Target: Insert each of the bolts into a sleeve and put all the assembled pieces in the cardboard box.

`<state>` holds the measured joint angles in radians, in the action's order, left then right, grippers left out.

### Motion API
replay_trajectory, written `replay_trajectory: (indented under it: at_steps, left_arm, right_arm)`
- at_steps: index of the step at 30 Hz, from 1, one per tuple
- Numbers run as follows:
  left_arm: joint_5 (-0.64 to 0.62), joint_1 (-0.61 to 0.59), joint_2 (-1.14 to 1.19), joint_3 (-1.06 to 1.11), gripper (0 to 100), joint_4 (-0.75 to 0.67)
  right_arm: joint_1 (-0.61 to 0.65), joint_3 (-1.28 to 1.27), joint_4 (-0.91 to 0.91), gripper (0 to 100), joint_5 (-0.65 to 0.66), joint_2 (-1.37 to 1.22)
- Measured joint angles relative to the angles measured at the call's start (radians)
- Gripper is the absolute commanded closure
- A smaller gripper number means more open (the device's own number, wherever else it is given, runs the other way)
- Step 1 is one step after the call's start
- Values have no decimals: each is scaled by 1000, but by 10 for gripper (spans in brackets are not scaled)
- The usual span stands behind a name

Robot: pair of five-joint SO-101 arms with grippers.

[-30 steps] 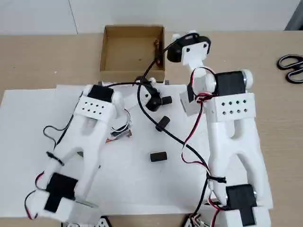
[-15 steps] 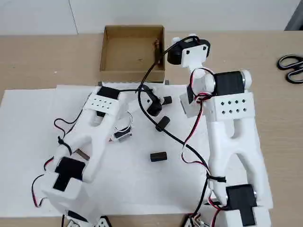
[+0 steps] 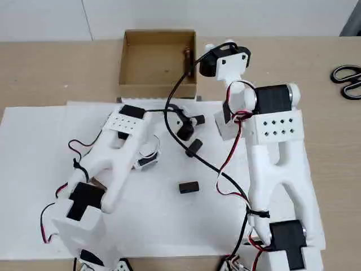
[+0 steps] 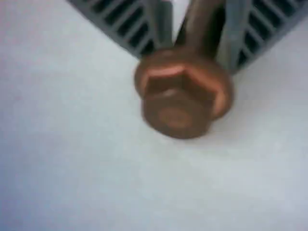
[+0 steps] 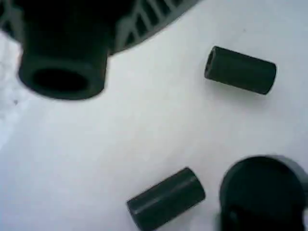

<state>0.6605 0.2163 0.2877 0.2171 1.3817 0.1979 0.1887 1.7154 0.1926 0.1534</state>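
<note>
"So, what is your left tool (image 4: 192, 41) carrying?"

"My left tool is pinching a copper-coloured bolt (image 4: 180, 96) by its shank, one ribbed finger (image 4: 130, 29) on either side. The hexagonal head sticks out past the fingertips, close over the white sheet (image 3: 34, 169). I cannot tell whether the head touches the sheet."

"And the right one?"

"My right tool (image 5: 72, 24) is closed around a black sleeve, the held sleeve (image 5: 62, 72). Its open bore shows at the free end, and it hangs clear above the sheet."

"Are there sleeves left on the table (image 3: 56, 68)?"

"Three, all lying on their sides on the sheet near the middle of the table, between my arms and apart from each other. The far sleeve (image 3: 193, 148) lies closest to the box. The near sleeve (image 3: 189, 186) lies closest to the table's front edge. My right wrist view also shows a round black part (image 5: 262, 192) just beside one of them. I cannot say what it is."

"Where is the cardboard box (image 3: 158, 87)?"

"It stands open towards the far edge of the table, about midway along, just beyond the sheet's far edge. A pair of scissors (image 3: 347, 79) lies by the table's right edge, well apart from everything else."
</note>
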Motion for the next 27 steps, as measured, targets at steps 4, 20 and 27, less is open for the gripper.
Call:
replay_trajectory:
  at_steps: [4, 20, 27]
  left_arm:
    - [-3, 0, -29, -28, 994, 43]
    - [-287, -3, -635, -52, 994, 68]
    - [-430, -3, -795, -52, 995, 87]
  right_arm:
    - [0, 0, 0, 995, 0, 58]
    - [18, -71, 3, 994, 37, 379]
    - [91, -77, 5, 991, 44, 434]
